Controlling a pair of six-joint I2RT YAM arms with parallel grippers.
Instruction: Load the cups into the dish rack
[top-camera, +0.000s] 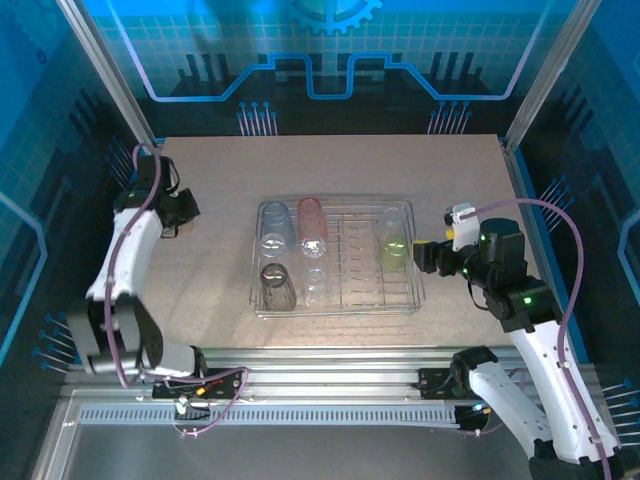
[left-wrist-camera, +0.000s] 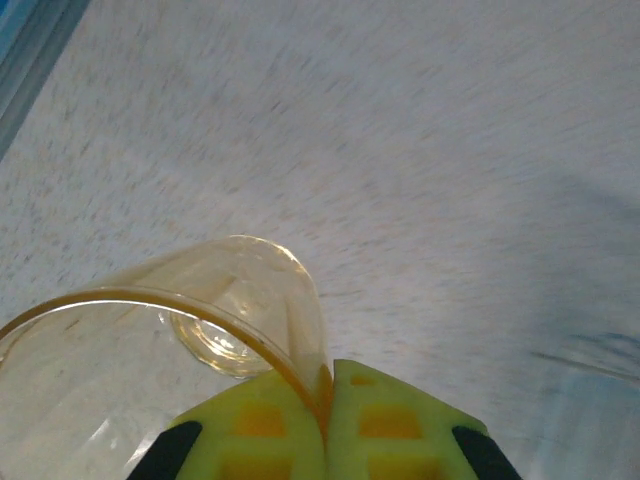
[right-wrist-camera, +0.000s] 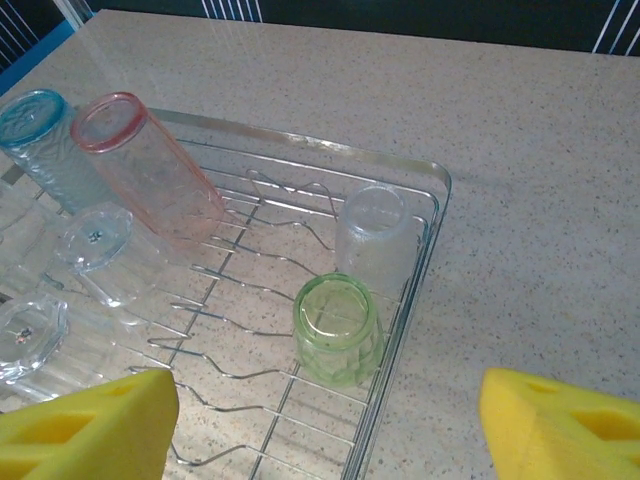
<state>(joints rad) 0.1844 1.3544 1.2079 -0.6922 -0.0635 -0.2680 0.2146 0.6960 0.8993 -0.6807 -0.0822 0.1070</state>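
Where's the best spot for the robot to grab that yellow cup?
By the rim. The yellow cup is tipped with its open mouth toward the left gripper, so come from the mouth side, one finger inside and one outside, pinching the thin wall. That is the grip it has now. The smooth round body would likely slip more easily.

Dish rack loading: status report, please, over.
Left gripper shut on yellow cup rim, over table. Right gripper open, at dish rack right end. Green cup racked. Nothing seen blocking.
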